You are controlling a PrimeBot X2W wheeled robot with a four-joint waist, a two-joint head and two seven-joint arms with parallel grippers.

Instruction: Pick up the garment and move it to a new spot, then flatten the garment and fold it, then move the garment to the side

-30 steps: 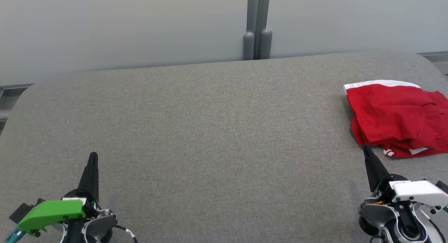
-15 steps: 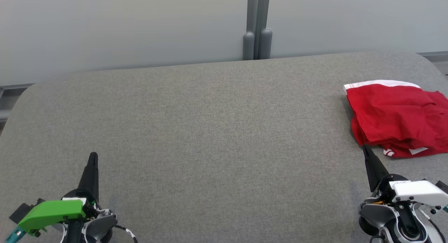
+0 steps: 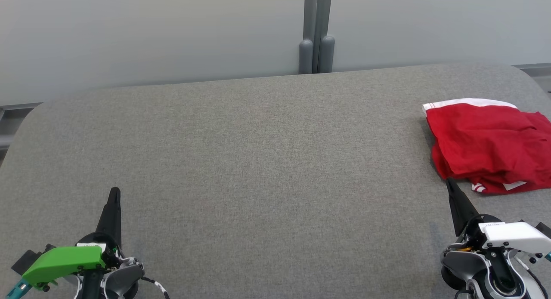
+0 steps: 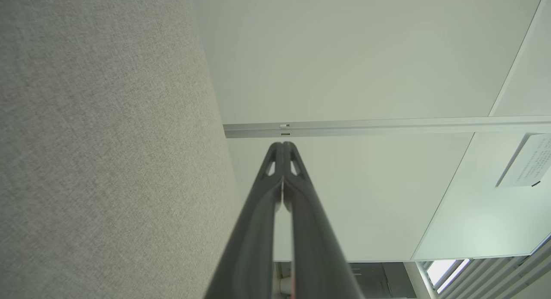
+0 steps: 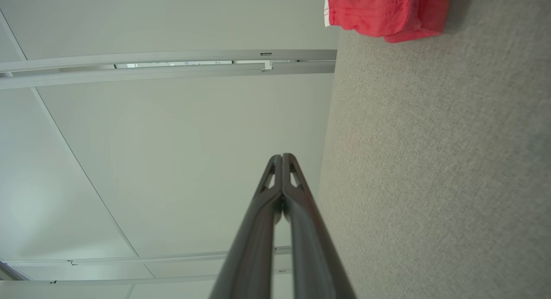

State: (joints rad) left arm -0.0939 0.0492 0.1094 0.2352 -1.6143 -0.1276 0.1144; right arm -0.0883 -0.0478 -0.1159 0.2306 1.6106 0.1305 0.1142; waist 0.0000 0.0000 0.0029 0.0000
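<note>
A red garment [image 3: 490, 146] with a white band along its far edge lies loosely folded at the right side of the grey fabric table [image 3: 267, 161]; its edge also appears at the top of the right wrist view [image 5: 383, 10]. My right gripper [image 3: 450, 182] is shut and empty, its tip just in front of the garment's near left corner. My left gripper [image 3: 114, 191] is shut and empty at the lower left, far from the garment. Both wrist views show the fingers pressed together, left gripper [image 4: 283, 145] and right gripper [image 5: 283, 157].
A pale wall with a grey vertical post [image 3: 316, 32] stands behind the table's far edge. The table's corners are rounded at the left and right. Wide bare fabric spreads between my two grippers.
</note>
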